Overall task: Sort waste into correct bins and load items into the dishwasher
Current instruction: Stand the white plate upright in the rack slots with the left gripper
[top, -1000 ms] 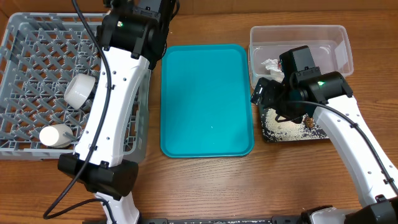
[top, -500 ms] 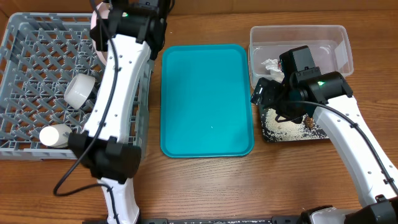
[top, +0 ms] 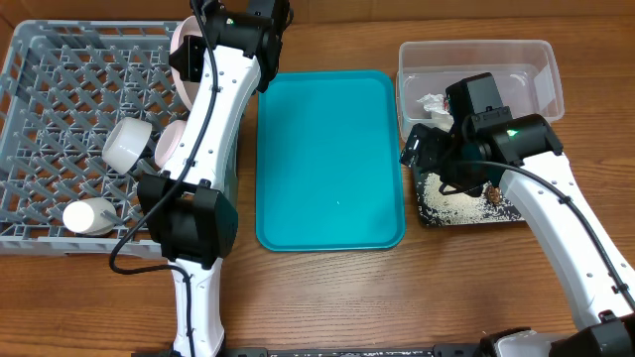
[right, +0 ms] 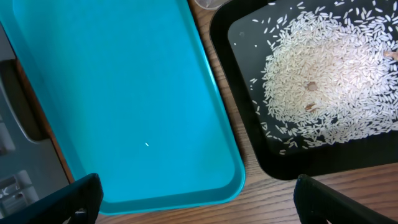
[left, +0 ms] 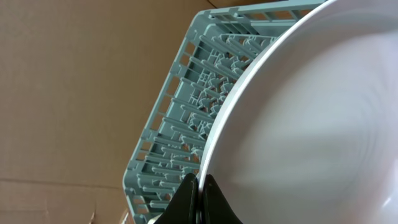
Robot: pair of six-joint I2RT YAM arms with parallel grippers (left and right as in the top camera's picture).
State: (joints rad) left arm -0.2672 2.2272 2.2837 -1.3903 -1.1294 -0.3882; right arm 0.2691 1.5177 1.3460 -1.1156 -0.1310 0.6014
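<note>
**Now that the plate stands on edge in the rack, it has a slot**

As my left gripper pinches the plate's rim, fingers closed on it, I judge that loading is under way. The plate stands upright in the rack's side nearest the teal tray and is already seated. Next I would open my fingers and let go of it.

My right gripper hovers with fingers spread wide, holding nothing, over the gap between the teal tray and the black tray.

The rack holds a pale bowl, a white cup on its side, and a pinkish bowl half hidden by my arm. The black tray carries rice and a brown lump. The clear tub holds a white paper scrap. I can find no chopsticks or wrapper.
</note>
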